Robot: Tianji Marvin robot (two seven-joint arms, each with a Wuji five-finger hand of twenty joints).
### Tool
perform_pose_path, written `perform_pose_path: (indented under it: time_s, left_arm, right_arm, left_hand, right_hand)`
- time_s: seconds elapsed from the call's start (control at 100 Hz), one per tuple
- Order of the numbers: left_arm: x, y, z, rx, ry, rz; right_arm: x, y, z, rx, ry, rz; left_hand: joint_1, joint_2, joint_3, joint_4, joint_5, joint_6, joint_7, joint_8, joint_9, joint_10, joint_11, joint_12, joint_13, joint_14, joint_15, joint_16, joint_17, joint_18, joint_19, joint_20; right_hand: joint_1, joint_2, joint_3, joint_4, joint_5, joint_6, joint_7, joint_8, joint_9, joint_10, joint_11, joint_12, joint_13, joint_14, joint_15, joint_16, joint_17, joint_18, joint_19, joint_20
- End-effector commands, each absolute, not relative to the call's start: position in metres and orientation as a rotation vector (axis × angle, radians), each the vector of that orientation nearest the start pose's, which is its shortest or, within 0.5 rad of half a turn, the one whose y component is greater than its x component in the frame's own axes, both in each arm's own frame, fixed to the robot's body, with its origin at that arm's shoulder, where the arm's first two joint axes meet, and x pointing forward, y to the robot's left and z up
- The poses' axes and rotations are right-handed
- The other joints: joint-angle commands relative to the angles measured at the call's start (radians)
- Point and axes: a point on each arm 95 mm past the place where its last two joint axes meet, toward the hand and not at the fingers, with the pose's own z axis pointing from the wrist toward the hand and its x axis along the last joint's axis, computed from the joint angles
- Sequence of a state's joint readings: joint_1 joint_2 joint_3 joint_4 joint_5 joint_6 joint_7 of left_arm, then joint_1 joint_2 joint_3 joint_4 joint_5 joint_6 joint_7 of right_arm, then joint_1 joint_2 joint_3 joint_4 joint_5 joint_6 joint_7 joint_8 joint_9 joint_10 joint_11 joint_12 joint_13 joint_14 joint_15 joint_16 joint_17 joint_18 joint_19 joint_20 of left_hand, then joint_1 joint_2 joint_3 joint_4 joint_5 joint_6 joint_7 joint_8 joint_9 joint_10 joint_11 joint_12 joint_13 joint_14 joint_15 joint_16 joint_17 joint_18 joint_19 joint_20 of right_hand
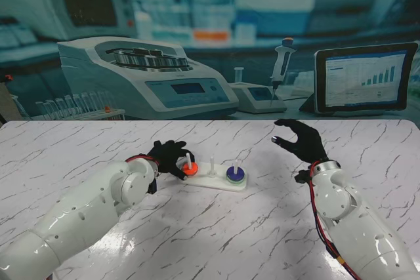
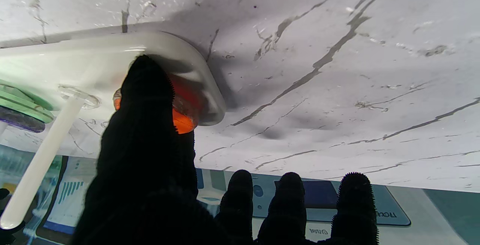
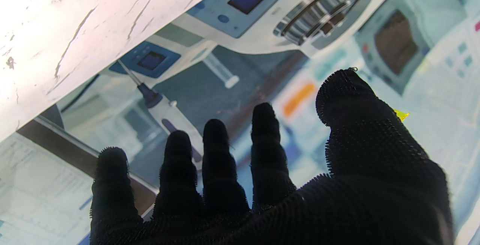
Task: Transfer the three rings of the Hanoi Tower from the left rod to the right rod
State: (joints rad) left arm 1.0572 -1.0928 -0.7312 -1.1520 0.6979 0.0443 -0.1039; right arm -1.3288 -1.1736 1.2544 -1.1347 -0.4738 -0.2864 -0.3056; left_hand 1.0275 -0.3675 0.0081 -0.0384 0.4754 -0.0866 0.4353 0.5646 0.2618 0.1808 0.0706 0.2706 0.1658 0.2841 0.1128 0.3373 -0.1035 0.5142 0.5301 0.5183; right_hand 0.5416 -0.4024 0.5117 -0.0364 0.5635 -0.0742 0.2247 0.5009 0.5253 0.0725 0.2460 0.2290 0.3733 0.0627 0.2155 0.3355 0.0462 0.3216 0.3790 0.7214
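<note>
The white base (image 1: 220, 182) carries three upright rods. An orange ring (image 1: 190, 169) sits low on the left rod (image 1: 188, 158). My left hand (image 1: 169, 157) is curled around this ring from the left. In the left wrist view one black finger (image 2: 146, 99) presses on the orange ring (image 2: 183, 119), while three other fingertips stand away from it. The middle rod (image 1: 212, 164) is bare. On the right rod a blue ring (image 1: 235, 172) lies on a green ring (image 1: 236, 179). My right hand (image 1: 302, 139) hovers open, high and to the right of the base.
The printed backdrop of lab equipment (image 1: 151, 73) rises along the table's far edge. Marble tabletop (image 1: 216, 240) stretches around the base on all sides. Both white forearms come in from the near corners.
</note>
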Motion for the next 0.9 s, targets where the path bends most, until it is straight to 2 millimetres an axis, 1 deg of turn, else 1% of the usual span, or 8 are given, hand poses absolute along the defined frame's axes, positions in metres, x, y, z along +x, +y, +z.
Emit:
perform_pose_path:
  time_s: [0.0, 0.28, 0.36, 0.43, 0.74, 0.89]
  left_arm:
    - [0.489, -0.038, -0.362, -1.347, 1.813, -1.314]
    - [0.489, -0.035, -0.35, -1.351, 1.784, -1.316]
    - [0.489, -0.034, -0.344, -1.348, 1.776, -1.321]
    - [0.489, -0.034, -0.338, -1.348, 1.77, -1.325]
    - [0.49, -0.031, -0.312, -1.323, 1.756, -1.337]
    - [0.489, -0.03, -0.3, -1.298, 1.741, -1.34]
  right_arm:
    - [0.468, -0.065, -0.347, 1.547, 0.876, 1.89]
    - [0.469, -0.064, -0.347, 1.549, 0.879, 1.89]
    - [0.469, -0.064, -0.347, 1.548, 0.879, 1.891]
    - [0.469, -0.064, -0.348, 1.549, 0.88, 1.891]
    - [0.468, -0.063, -0.348, 1.553, 0.879, 1.891]
    - [0.468, -0.062, -0.349, 1.553, 0.881, 1.891]
  left_hand:
    - [0.066, 0.038, 0.021, -0.015, 0.087, -0.088, 0.128, 0.043, 0.027, -0.02, 0.003, 0.005, 0.02, -0.009, 0.002, 0.012, -0.002, 0.022, 0.019, 0.019]
    - [0.083, 0.032, 0.001, -0.019, 0.102, -0.09, 0.141, 0.033, 0.044, -0.026, 0.004, 0.004, 0.021, -0.005, 0.0, 0.011, -0.002, 0.025, 0.018, 0.018]
    - [0.09, 0.029, -0.006, -0.021, 0.111, -0.088, 0.144, 0.027, 0.053, -0.024, 0.005, 0.004, 0.022, -0.005, 0.0, 0.011, -0.002, 0.025, 0.018, 0.018]
    - [0.093, 0.031, -0.011, -0.022, 0.112, -0.083, 0.144, 0.021, 0.056, -0.025, 0.004, 0.004, 0.024, -0.003, 0.0, 0.01, -0.002, 0.025, 0.018, 0.018]
    - [0.101, 0.033, -0.021, -0.023, 0.121, -0.074, 0.143, 0.01, 0.068, -0.019, 0.0, 0.002, 0.024, 0.001, -0.005, 0.007, -0.001, 0.029, 0.015, 0.016]
    - [0.113, 0.033, -0.021, -0.024, 0.124, -0.073, 0.142, 0.011, 0.069, -0.01, -0.002, 0.0, 0.024, 0.004, -0.006, 0.005, -0.002, 0.03, 0.01, 0.014]
  right_hand:
    - [0.001, 0.01, -0.009, 0.029, 0.012, -0.003, 0.004, -0.014, 0.024, -0.007, 0.006, 0.005, 0.0, -0.006, 0.007, 0.007, -0.012, -0.086, 0.007, 0.008]
    - [-0.001, 0.014, -0.01, 0.028, 0.008, -0.007, 0.001, -0.016, 0.021, -0.012, 0.005, 0.003, 0.0, -0.006, 0.017, 0.006, -0.012, -0.087, 0.006, 0.008]
    - [-0.003, 0.017, -0.01, 0.028, 0.007, -0.008, 0.0, -0.016, 0.02, -0.013, 0.004, 0.003, 0.0, -0.006, 0.018, 0.005, -0.012, -0.087, 0.007, 0.008]
    - [-0.004, 0.018, -0.01, 0.028, 0.006, -0.01, -0.001, -0.016, 0.019, -0.014, 0.002, 0.002, -0.025, -0.015, 0.004, 0.0, -0.012, -0.087, 0.007, 0.008]
    - [-0.005, 0.021, -0.011, 0.029, 0.007, -0.011, -0.001, -0.016, 0.021, -0.014, -0.003, 0.002, -0.009, -0.012, -0.017, -0.003, -0.013, -0.084, 0.008, 0.009]
    - [-0.004, 0.018, -0.011, 0.029, 0.009, -0.009, 0.0, -0.015, 0.023, -0.013, -0.002, 0.003, -0.006, -0.011, -0.02, -0.001, -0.012, -0.084, 0.008, 0.01]
